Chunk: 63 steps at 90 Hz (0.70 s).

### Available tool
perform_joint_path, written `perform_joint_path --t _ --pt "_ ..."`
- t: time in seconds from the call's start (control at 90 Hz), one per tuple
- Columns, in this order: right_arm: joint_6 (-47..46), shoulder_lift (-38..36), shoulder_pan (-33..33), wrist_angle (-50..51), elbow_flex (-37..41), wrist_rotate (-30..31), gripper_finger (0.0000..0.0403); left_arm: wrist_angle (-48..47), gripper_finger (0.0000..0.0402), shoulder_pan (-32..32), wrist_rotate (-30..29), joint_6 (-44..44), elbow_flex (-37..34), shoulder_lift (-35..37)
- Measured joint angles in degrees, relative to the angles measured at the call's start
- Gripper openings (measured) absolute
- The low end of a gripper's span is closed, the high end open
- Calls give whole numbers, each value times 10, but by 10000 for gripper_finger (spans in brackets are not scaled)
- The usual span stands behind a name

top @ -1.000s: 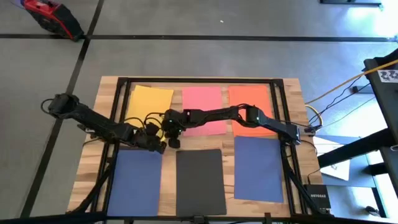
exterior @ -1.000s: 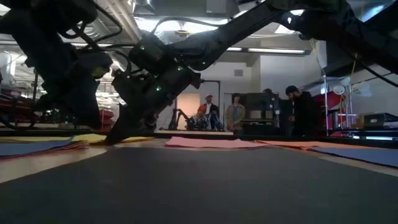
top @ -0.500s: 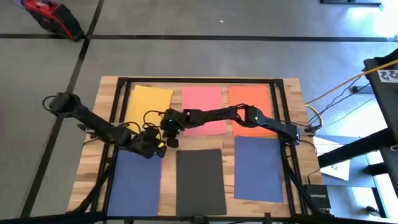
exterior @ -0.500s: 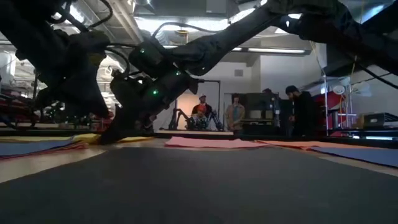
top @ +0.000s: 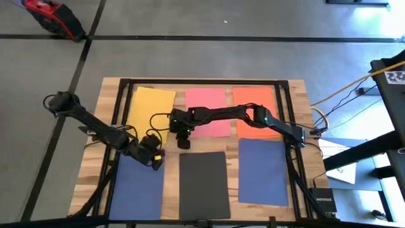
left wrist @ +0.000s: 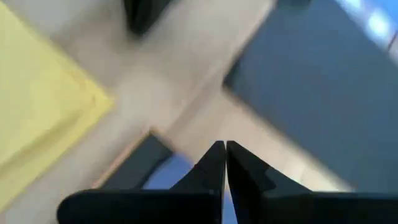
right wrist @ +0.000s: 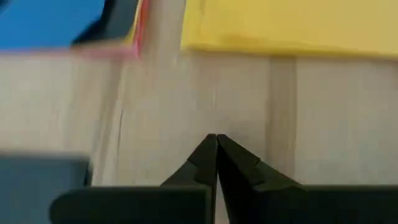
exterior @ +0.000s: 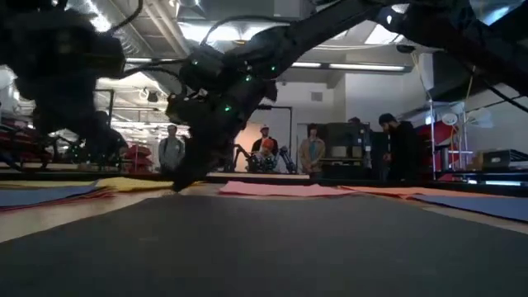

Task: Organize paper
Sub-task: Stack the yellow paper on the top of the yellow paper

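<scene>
Sheets of paper lie flat on the table (top: 107, 88): yellow paper (top: 152, 104), pink paper (top: 207, 109) and orange paper (top: 253, 107) along the far row, 2 blue sheets flanking the black paper (top: 203, 183) near, the left blue one on top of other sheets. The left gripper (left wrist: 225, 155), fingers pressed together and empty, hangs over the left blue sheet (top: 138, 190); the right gripper (right wrist: 216, 149), also closed and empty, hovers over bare wood between yellow and pink. Thin, limp, light sheets probably need lifting at an edge or corner.
</scene>
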<state>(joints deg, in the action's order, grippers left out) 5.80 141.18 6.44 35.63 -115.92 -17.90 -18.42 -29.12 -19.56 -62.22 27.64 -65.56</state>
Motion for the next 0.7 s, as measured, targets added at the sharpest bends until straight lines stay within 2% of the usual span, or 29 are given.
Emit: perform_joint_path --t 0.244,0.411,0.7 --pt "93 -90 -10 160 -1 90 0 -151 0 15 86 -3 0 -1" --pt "118 -145 -16 220 -1 119 0 -229 0 37 86 -3 0 -2" --pt "122 -191 -16 252 -2 128 0 -262 0 88 65 12 0 -9"
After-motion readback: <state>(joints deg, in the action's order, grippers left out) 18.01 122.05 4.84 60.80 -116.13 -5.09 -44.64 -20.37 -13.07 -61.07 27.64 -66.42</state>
